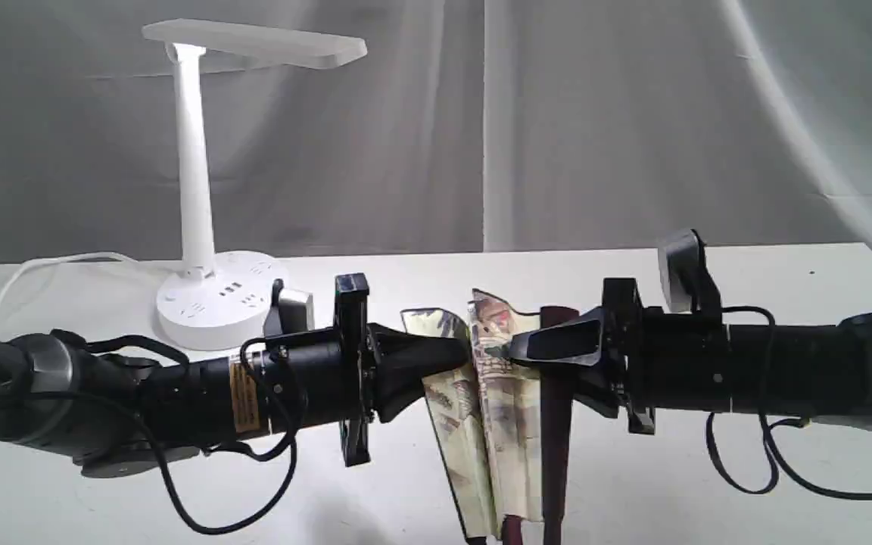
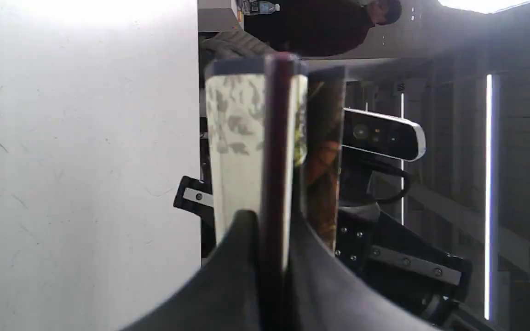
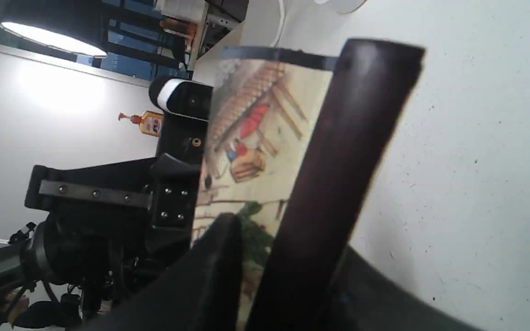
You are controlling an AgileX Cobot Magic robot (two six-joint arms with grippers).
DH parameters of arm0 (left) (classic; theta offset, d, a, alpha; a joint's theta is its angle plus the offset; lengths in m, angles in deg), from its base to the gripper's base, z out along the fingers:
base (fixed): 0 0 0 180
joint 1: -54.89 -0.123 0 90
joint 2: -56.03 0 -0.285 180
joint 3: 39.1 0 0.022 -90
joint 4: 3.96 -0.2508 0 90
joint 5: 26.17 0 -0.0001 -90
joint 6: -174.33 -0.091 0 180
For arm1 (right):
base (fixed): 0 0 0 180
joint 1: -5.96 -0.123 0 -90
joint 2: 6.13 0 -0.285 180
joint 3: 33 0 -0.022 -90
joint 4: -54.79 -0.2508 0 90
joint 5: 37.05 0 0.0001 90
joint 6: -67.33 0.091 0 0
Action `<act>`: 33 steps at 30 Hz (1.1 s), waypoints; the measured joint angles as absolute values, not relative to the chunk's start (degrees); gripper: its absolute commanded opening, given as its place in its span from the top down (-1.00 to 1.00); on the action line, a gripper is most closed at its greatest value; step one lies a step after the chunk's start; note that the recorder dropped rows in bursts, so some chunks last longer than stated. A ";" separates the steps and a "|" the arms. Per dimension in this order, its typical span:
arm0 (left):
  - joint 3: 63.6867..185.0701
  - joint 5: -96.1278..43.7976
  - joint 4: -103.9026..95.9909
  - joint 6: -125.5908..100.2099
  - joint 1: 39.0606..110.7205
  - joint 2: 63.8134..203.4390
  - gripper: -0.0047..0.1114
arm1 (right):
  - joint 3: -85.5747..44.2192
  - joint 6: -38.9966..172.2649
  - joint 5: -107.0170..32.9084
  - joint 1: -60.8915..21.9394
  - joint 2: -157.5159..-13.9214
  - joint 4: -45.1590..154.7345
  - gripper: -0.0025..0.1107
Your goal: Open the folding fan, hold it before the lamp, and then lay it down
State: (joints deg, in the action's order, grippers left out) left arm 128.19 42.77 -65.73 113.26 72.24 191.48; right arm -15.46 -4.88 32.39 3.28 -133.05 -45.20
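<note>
The folding fan (image 1: 496, 393) stands partly spread above the white table (image 1: 784, 499), cream painted pleats between dark reddish-brown ribs. My left gripper (image 1: 462, 352) comes in from the left and is shut on its left outer rib (image 2: 276, 161). From the right, my right gripper (image 1: 515, 348) has its fingers on either side of the right outer rib (image 3: 338, 174) and one painted fold, closed in on them. The white lamp (image 1: 197, 189) stands behind and to the left on its round base (image 1: 216, 299), apart from the fan.
A white cord (image 1: 27, 269) runs left from the lamp base. A grey curtain (image 1: 633, 113) hangs behind the table's far edge. Black cables (image 1: 746, 469) sag from both arms toward the tabletop.
</note>
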 measured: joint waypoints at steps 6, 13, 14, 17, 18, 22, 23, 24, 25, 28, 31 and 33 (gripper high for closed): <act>128.19 42.77 -65.73 113.26 72.24 191.48 0.92 | -15.46 -4.98 32.39 3.28 -133.05 -45.20 0.56; 128.19 42.77 -65.73 113.26 72.24 191.48 0.92 | -15.46 -5.09 32.39 3.28 -133.05 -45.20 0.59; 128.19 42.77 -65.73 113.26 72.24 191.48 0.92 | -15.46 -5.09 32.39 3.28 -133.05 -45.20 0.61; 128.19 42.77 -65.73 113.26 72.24 191.48 0.92 | -15.46 -5.35 32.39 3.28 -133.05 -45.20 0.67; 128.19 42.77 -65.82 113.26 72.24 191.48 0.92 | -15.46 -5.53 32.39 3.28 -133.05 -45.20 0.70; 128.19 42.67 -66.13 113.06 72.24 191.48 0.92 | -15.46 -5.65 32.73 3.28 -133.05 -45.59 0.78; 128.19 42.67 -66.12 112.89 72.24 191.48 0.92 | -15.46 -5.65 32.86 3.28 -133.05 -45.72 0.82; 128.19 42.52 -66.15 112.62 72.24 191.48 0.92 | -15.46 -5.65 32.86 3.28 -133.05 -45.83 0.84; 128.19 42.43 -66.26 112.51 72.24 191.48 0.92 | -15.46 -5.65 32.95 3.28 -133.05 -45.81 0.86; 128.19 42.43 -66.26 112.28 72.24 191.48 0.92 | -15.46 -5.65 33.09 3.28 -133.05 -45.95 0.95; 128.19 42.43 -66.26 112.28 72.24 191.48 0.92 | -15.46 -5.53 33.20 3.28 -133.05 -45.95 0.96; 128.19 42.43 -66.37 112.28 72.24 191.48 0.92 | -15.46 -5.53 33.20 3.28 -133.05 -45.95 0.96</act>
